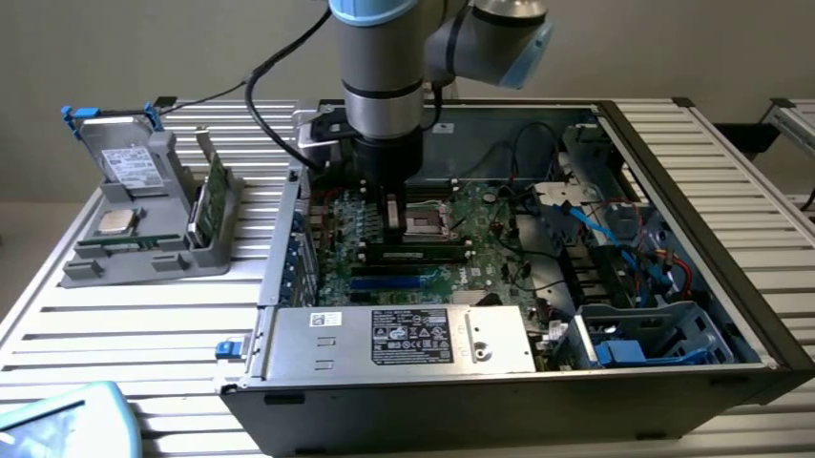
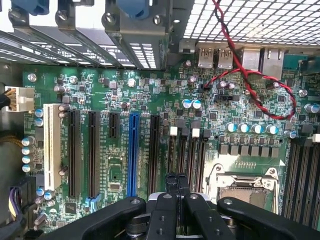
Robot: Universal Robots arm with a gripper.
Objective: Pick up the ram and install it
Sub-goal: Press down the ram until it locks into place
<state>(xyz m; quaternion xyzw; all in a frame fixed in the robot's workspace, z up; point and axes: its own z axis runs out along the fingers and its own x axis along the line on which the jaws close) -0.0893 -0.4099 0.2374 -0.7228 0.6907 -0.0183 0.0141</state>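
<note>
My gripper (image 1: 391, 208) hangs low inside the open computer case (image 1: 713, 286), over the motherboard (image 1: 491, 243). In the wrist view its black fingers (image 2: 176, 181) are pressed together, shut with nothing between them. Their tips hover just above a group of black slots with white clips (image 2: 187, 155), beside the processor socket (image 2: 245, 187). In the exterior view a slim green-and-black stick that looks like the ram (image 1: 410, 256) stands on edge in a slot on the near side of the socket. It is apart from the gripper.
A grey holder (image 1: 140, 258) stands outside the case at the exterior view's left. It carries a drive (image 1: 130, 162), a silver chip (image 1: 117, 221) and a tall green card (image 1: 212, 196). The power supply (image 1: 395, 339), blue and red cables (image 1: 612, 224) and case walls crowd the board.
</note>
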